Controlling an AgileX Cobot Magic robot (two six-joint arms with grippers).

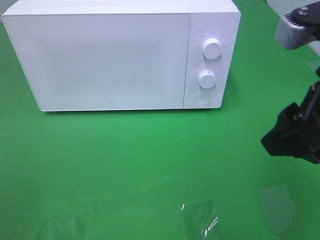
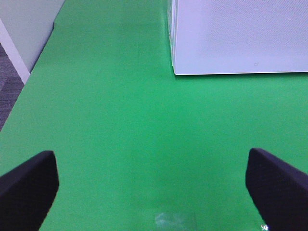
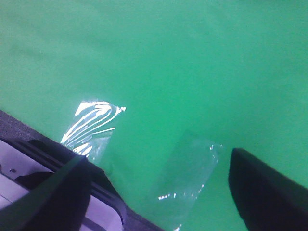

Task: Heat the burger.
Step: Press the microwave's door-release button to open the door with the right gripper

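Observation:
The burger is out of view in every frame. A white microwave (image 1: 110,55) stands at the back of the green table with its door shut; its front lower corner shows in the left wrist view (image 2: 240,33). My left gripper (image 2: 154,187) is open wide over bare green cloth, short of the microwave, with nothing between its fingers. It does not show in the high view. My right gripper (image 1: 295,135) hangs at the table's right edge. It too is open (image 3: 159,192) and holds nothing.
The microwave's panel carries two round knobs (image 1: 212,48) (image 1: 206,79) and a round button (image 1: 202,99). Clear tape patches (image 1: 200,217) (image 1: 277,202) lie on the cloth near the front edge. A grey floor strip (image 2: 12,82) borders the table's left side.

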